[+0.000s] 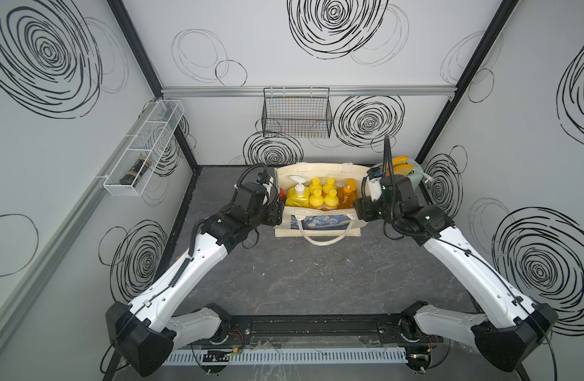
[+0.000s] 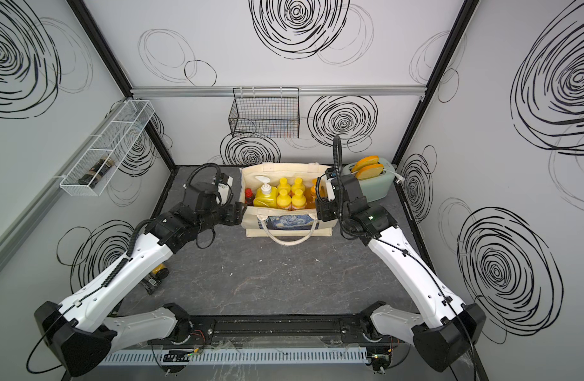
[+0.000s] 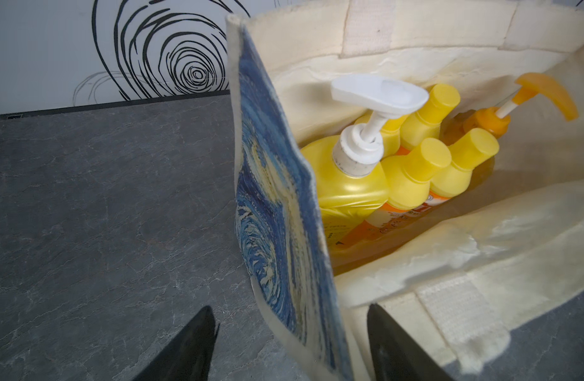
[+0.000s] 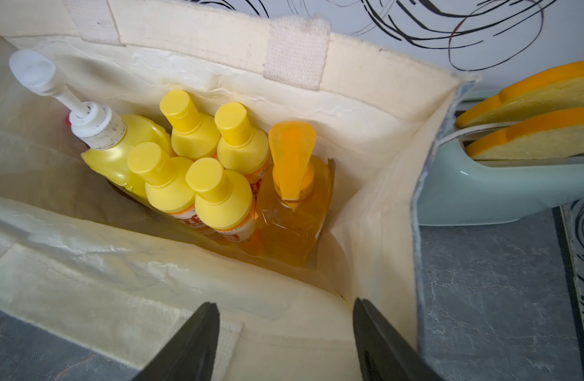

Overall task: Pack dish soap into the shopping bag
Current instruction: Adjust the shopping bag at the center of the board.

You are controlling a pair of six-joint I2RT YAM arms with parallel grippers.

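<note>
The cream shopping bag (image 1: pixel 285 228) (image 2: pixel 323 227) stands upright at the back middle of the table, its blue-and-yellow print facing front. Inside stand the dish soap bottles: a yellow white-pump bottle (image 1: pixel 297 195) (image 3: pixel 346 184) (image 4: pixel 119 155), several small yellow ones (image 1: pixel 323 194) (image 4: pixel 223 198), a clear orange pump bottle (image 1: pixel 348 195) (image 4: pixel 292 204) and a red one (image 2: pixel 249 195) at the left end. My left gripper (image 1: pixel 277 214) (image 3: pixel 290 308) is open at the bag's front left corner, its fingers either side of the printed end wall (image 3: pixel 274 211). My right gripper (image 1: pixel 361 211) (image 4: pixel 284 302) is open over the front right corner.
A pale green toaster (image 2: pixel 373 188) (image 4: pixel 498 191) with two bread slices stands close behind the bag's right end. A black wire basket (image 1: pixel 297 115) hangs on the back wall. A white wire shelf (image 1: pixel 145 145) on the left wall holds a dark bottle. A jar (image 2: pixel 157 273) lies by the left arm.
</note>
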